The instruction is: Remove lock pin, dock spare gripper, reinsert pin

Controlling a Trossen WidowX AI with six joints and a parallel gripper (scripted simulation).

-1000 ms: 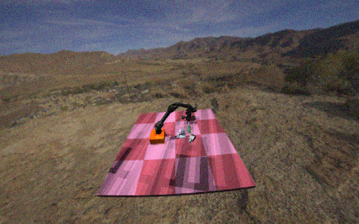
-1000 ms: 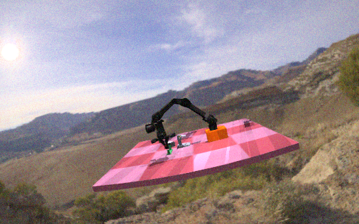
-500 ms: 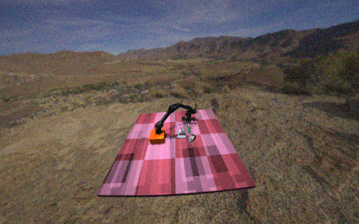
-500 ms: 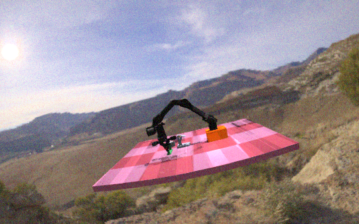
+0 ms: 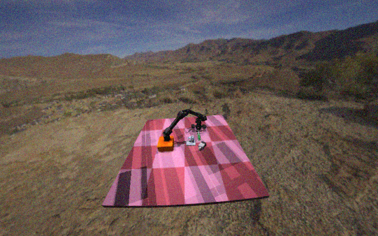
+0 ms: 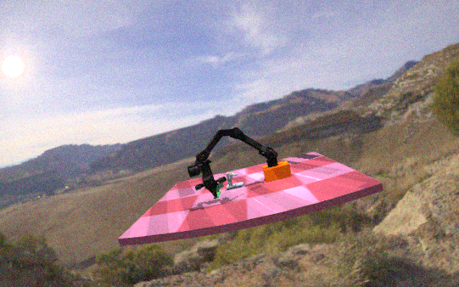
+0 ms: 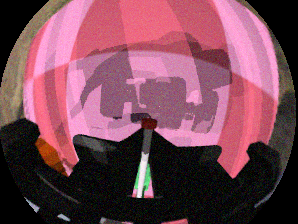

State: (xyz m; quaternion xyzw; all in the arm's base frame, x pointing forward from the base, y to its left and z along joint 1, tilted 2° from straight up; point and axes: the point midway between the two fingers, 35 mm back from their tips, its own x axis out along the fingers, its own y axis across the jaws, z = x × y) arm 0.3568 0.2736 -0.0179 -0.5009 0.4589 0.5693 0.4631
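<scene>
My gripper [image 6: 215, 196] [image 7: 146, 130] points down and is shut on the lock pin [image 7: 144, 162]. In the wrist view the pin is a thin pale rod with a dark red end at the fingertips. A green part [image 5: 199, 136] [image 6: 218, 193] [image 7: 143, 177] shows along the fingers; its exact shape is too small to tell. The grey-white mount [image 5: 191, 141] [image 6: 234, 185] stands between the gripper and the arm's base, clear of the fingers. The spare gripper [image 5: 202, 145], pale grey with dark parts, lies beside the mount in the top view. The socket's hole is too small to make out.
The orange base block [image 5: 165, 144] [image 6: 277, 171] [image 7: 50, 154] carries the black arm [image 5: 178, 120] [image 6: 218, 137]. The pink and red checked table [image 5: 168, 185] [image 6: 161, 221] has its edges well outside these things. The arm's shadow falls on the table beneath the gripper.
</scene>
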